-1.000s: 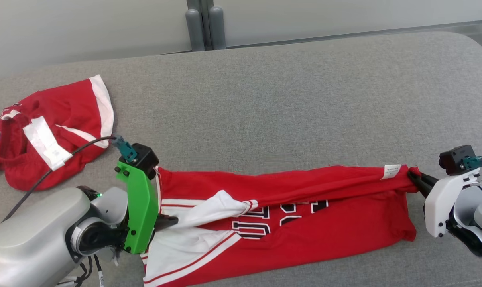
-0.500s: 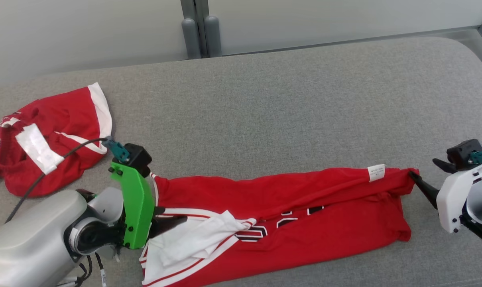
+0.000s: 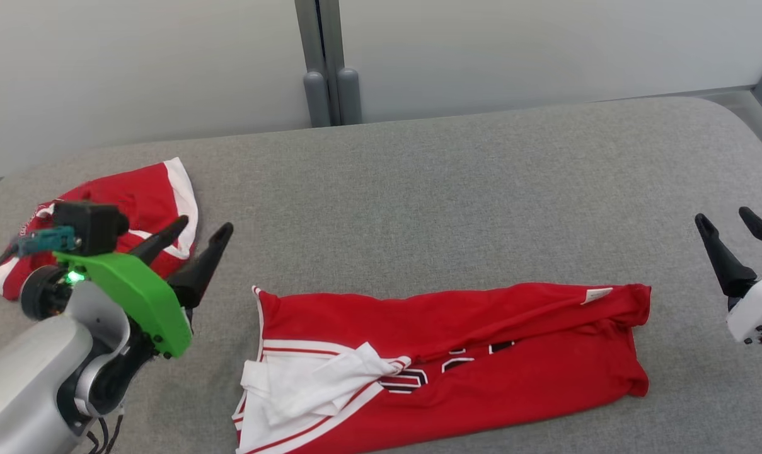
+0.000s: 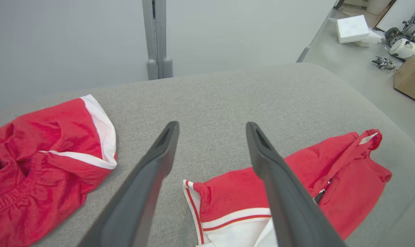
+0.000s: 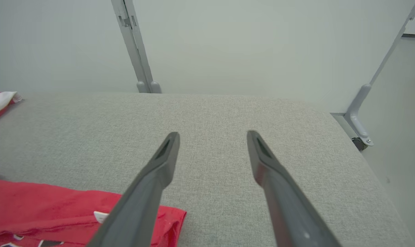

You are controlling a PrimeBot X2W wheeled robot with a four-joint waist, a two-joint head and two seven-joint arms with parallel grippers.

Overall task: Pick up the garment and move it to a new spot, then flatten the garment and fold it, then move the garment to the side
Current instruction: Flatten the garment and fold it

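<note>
1. Your left gripper (image 3: 204, 225) has its fingers spread wide and holds nothing. It hangs over the cushion (image 3: 456, 189) near the left end, between the shorts (image 3: 135, 195) and the jersey (image 3: 450, 359), touching neither.
2. Your right gripper (image 3: 723, 217) is likewise spread and empty, off the right end of the jersey and apart from it.
3. The jersey lies along the near edge of the cushion, from about the middle toward the right, with its long side running left to right. Its near left corner runs off the bottom of the head view.
4. One gripper stands beyond each short end, which suits a cloth handled end to end. You can probably reach either end without crossing arms.
5. The jersey looks doubled lengthwise: a red layer laps down over the lettering and hides its top half. I take this as partly folded, not yet flat.
6. The white panel (image 3: 305, 384) at the left end is bunched and creased. That is likely your left gripper's next job, since it is the nearer one.
7. The label (image 3: 597, 295) at the far right corner marks a clean edge for your right gripper to pinch.
8. The shorts sit crumpled at the left end, well apart from the jersey. Keep your left arm's moves clear of them so they are not dragged along.
</note>
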